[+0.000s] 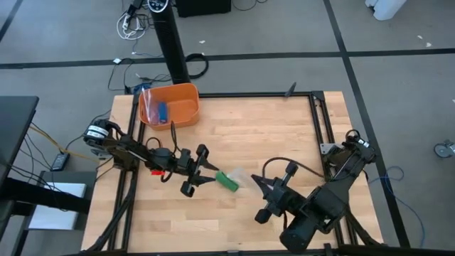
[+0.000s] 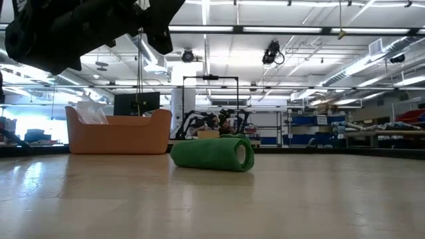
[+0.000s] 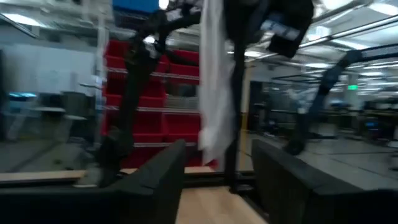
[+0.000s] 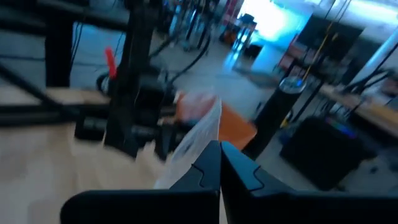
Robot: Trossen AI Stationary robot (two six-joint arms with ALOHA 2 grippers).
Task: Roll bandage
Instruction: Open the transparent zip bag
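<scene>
The bandage is a small bright green roll (image 1: 227,180) lying on its side on the wooden table, also in the low view (image 2: 212,154). My left gripper (image 1: 208,175) is open just left of the roll and points at it, its fingers apart in the left wrist view (image 3: 217,180). My right gripper (image 1: 258,184) is right of the roll, shut on a pale clear plastic sheet (image 1: 239,174). The sheet also shows in the right wrist view (image 4: 200,134). My right gripper pinches the clear plastic sheet by one edge (image 4: 208,146) between its two shut fingertips. In the left wrist view the sheet (image 3: 211,81) hangs down slack below that gripper. I cannot tell how many layers are held.
An orange bin (image 1: 186,107) stands at the far left of the table, with a small blue item (image 1: 163,110) and crinkled clear plastic (image 1: 149,99) inside. A black frame (image 1: 316,121) runs around the table's edges. Bare wood lies far right of the roll.
</scene>
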